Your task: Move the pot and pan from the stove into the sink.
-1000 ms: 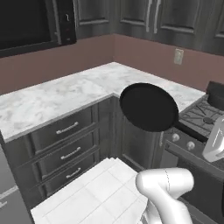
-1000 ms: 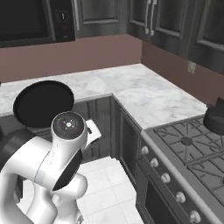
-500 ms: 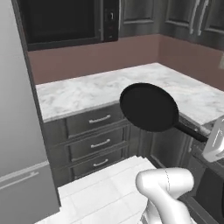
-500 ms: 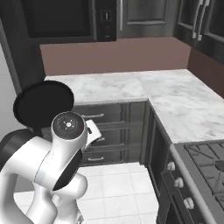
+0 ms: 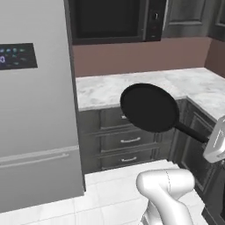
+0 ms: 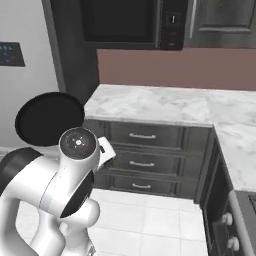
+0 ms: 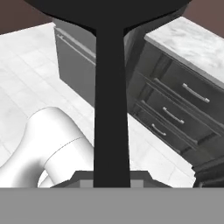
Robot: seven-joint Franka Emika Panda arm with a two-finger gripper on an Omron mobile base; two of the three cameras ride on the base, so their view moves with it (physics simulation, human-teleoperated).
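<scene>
The pan (image 5: 149,108) is held in the air at the centre of the left base view, its round face turned toward the camera. Its long handle (image 5: 191,132) is directed to the lower right, where it meets the gripper (image 5: 215,141) at the right edge. In the hand view the handle (image 7: 111,105) is seen as a straight black bar running from the bottom centre up to the pan body, which is cut off by the top edge. The gripper is closed tight on the handle; the fingertips themselves are hardly made out.

In the right base view the pan (image 6: 47,117) is seen at the left, partly hidden behind the arm's round joint.

Behind the pan a marble counter (image 5: 101,90) over dark drawers (image 5: 127,141) is seen, and a tall grey refrigerator (image 5: 35,110) stands at the left. White tiled floor (image 5: 105,197) lies open below. A dark microwave (image 5: 114,19) is mounted in the upper centre.
</scene>
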